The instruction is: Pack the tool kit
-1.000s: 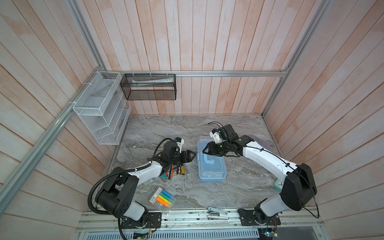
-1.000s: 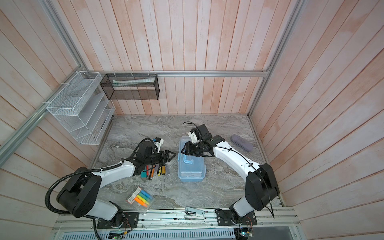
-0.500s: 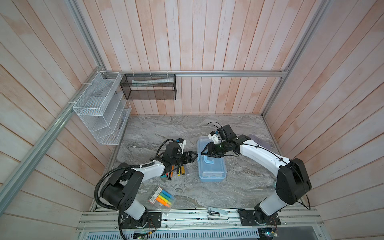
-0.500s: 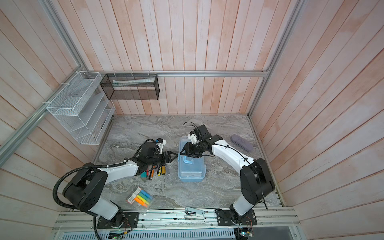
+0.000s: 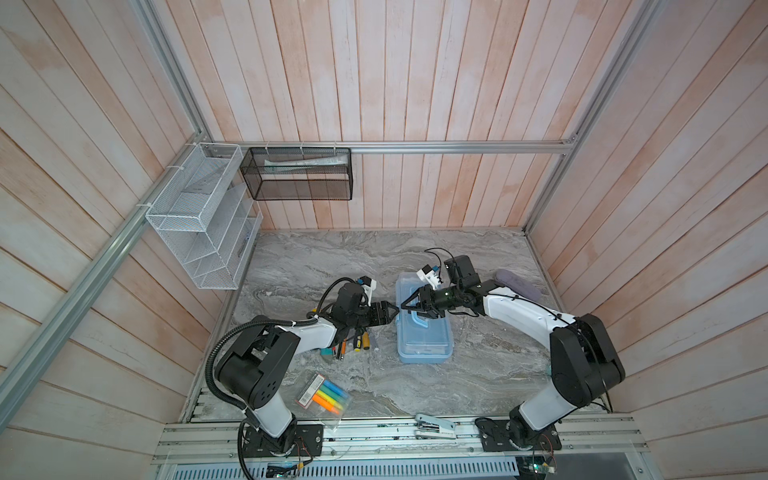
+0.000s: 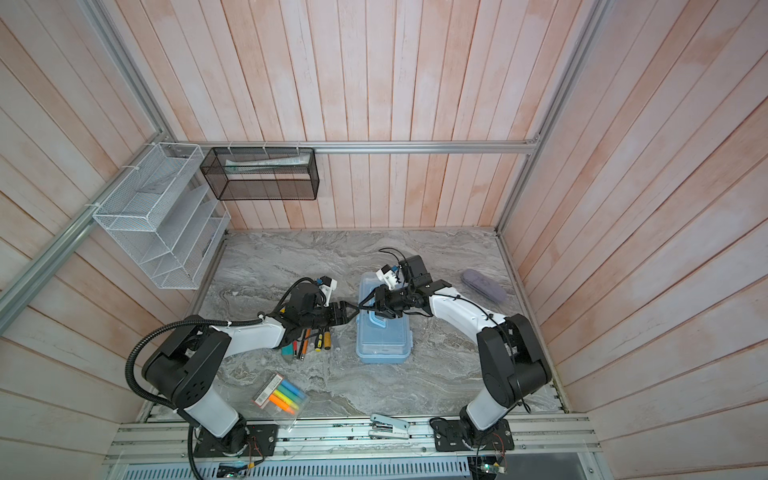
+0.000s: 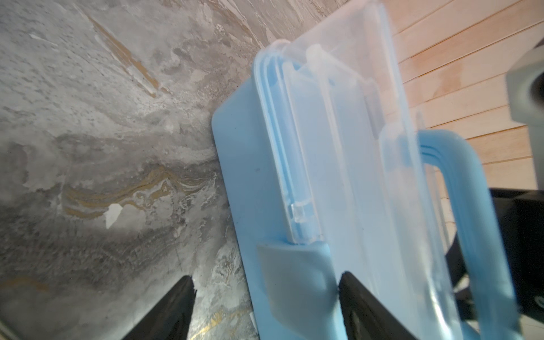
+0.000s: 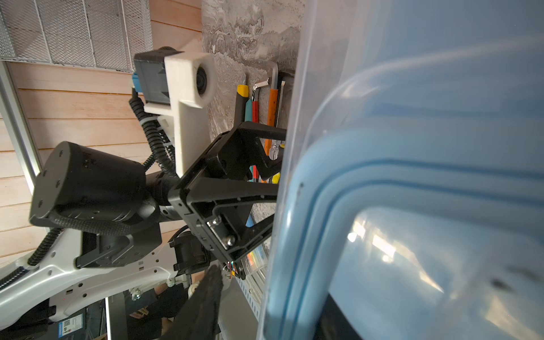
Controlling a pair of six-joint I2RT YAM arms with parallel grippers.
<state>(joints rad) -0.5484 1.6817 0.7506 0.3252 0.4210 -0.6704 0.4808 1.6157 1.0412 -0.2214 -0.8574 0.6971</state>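
The tool kit (image 5: 424, 332) (image 6: 384, 332), a light-blue box with a clear lid, lies at the table's middle in both top views. My left gripper (image 5: 392, 310) (image 6: 353, 310) meets its left side. In the left wrist view this gripper (image 7: 265, 297) stands open astride the blue latch (image 7: 294, 279), one finger over the table, the other against the lid. My right gripper (image 5: 405, 306) (image 8: 270, 294) reaches over the box from the right. The blue handle lies between its fingers, with a gap still showing. The arched handle (image 7: 459, 182) stands raised off the lid.
Loose screwdrivers and hex keys (image 5: 353, 343) (image 8: 273, 112) lie under my left wrist. A packet of highlighters (image 5: 326, 395) and a stapler (image 5: 434, 426) sit near the front edge. A lilac case (image 5: 517, 284) is at the right. Mesh shelves (image 5: 199, 216) hang on the left wall.
My left gripper has slid right up to the box's latch side. My right gripper has shifted a little left over the lid's edge and its jaws have narrowed.
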